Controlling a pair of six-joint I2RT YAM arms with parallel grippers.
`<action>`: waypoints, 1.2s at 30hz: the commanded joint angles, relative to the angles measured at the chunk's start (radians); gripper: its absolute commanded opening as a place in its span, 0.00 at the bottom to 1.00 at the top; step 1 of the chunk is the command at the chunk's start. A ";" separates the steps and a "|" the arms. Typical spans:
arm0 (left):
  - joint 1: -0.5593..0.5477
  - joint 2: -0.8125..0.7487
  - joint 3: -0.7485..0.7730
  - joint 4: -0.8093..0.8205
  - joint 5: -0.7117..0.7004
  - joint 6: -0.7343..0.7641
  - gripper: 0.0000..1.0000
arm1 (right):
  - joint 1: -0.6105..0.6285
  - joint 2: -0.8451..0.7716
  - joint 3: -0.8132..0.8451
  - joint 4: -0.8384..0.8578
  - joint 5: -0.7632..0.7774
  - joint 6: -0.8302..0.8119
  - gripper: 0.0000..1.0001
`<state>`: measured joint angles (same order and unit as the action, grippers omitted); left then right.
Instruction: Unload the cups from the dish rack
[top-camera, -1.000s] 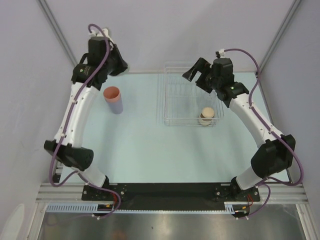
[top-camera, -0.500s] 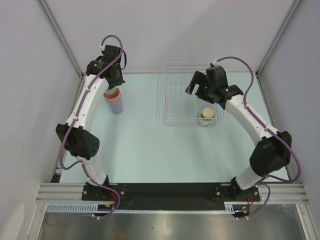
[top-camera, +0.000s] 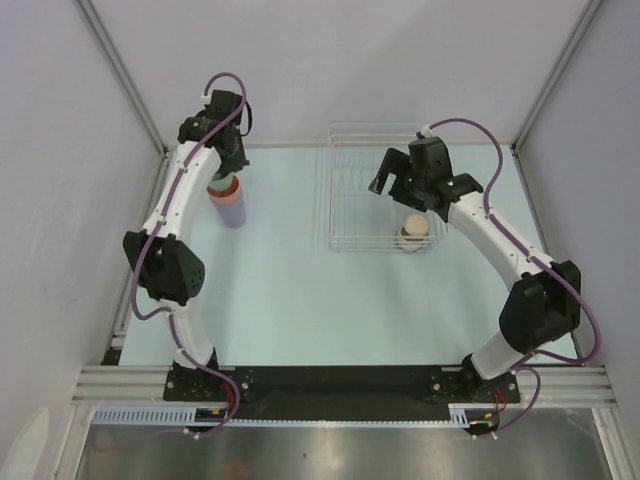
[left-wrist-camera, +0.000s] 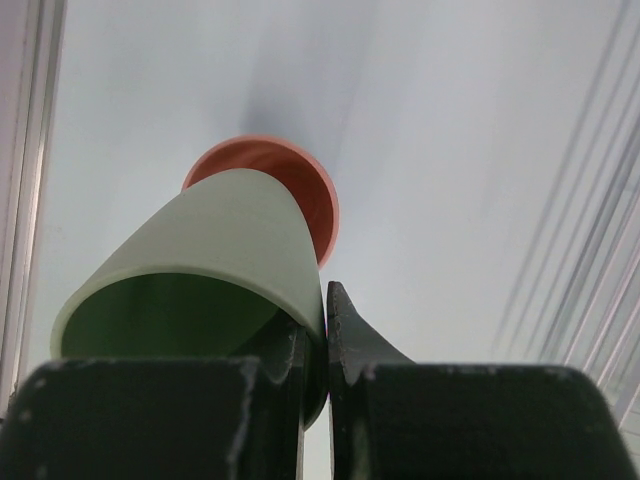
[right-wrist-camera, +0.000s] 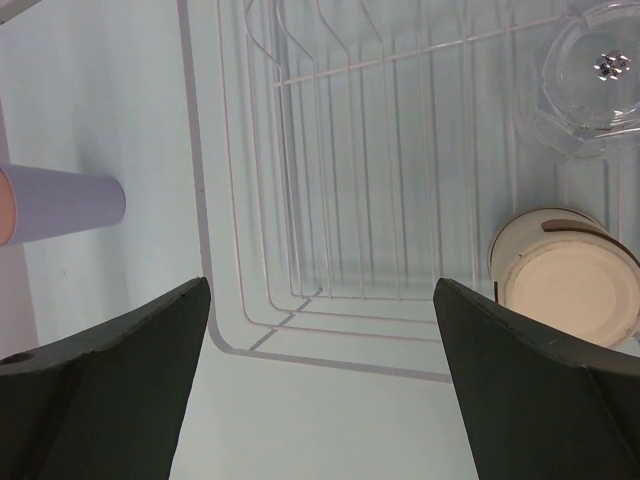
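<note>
My left gripper (top-camera: 222, 172) is shut on the wall of a pale green cup (left-wrist-camera: 200, 260), one finger inside and one outside. It holds the cup just above the salmon-red cup (left-wrist-camera: 318, 195), which sits nested in a lilac cup (top-camera: 232, 208) on the table at the back left. The clear dish rack (top-camera: 350, 200) stands at the back right. A beige-tan cup (top-camera: 415, 232) stands upside down in its near right corner and also shows in the right wrist view (right-wrist-camera: 565, 290). My right gripper (top-camera: 392, 172) is open and empty above the rack (right-wrist-camera: 330, 200).
A clear round plastic piece (right-wrist-camera: 600, 70) lies in the rack beyond the beige cup. The lilac cup (right-wrist-camera: 60, 205) shows left of the rack in the right wrist view. Grey walls and metal posts close in the table at the back and sides.
My left gripper has come down and forward from the back wall with the green cup to just over the salmon-red cup. My right gripper has come down slightly over the rack.
</note>
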<state>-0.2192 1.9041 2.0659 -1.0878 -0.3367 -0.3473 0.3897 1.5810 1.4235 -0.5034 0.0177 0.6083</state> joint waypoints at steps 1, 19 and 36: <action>0.032 0.036 0.089 0.006 0.028 0.014 0.00 | 0.005 -0.013 -0.006 0.028 -0.004 -0.016 1.00; 0.038 0.032 0.126 0.011 0.079 -0.001 0.63 | 0.005 0.031 0.026 0.026 -0.009 -0.008 1.00; -0.074 -0.480 -0.429 0.603 0.676 -0.181 0.66 | 0.008 0.072 0.084 -0.072 0.429 -0.220 1.00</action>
<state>-0.2241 1.5288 1.7786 -0.7597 0.1173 -0.4652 0.3996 1.6154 1.4521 -0.5583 0.3264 0.4339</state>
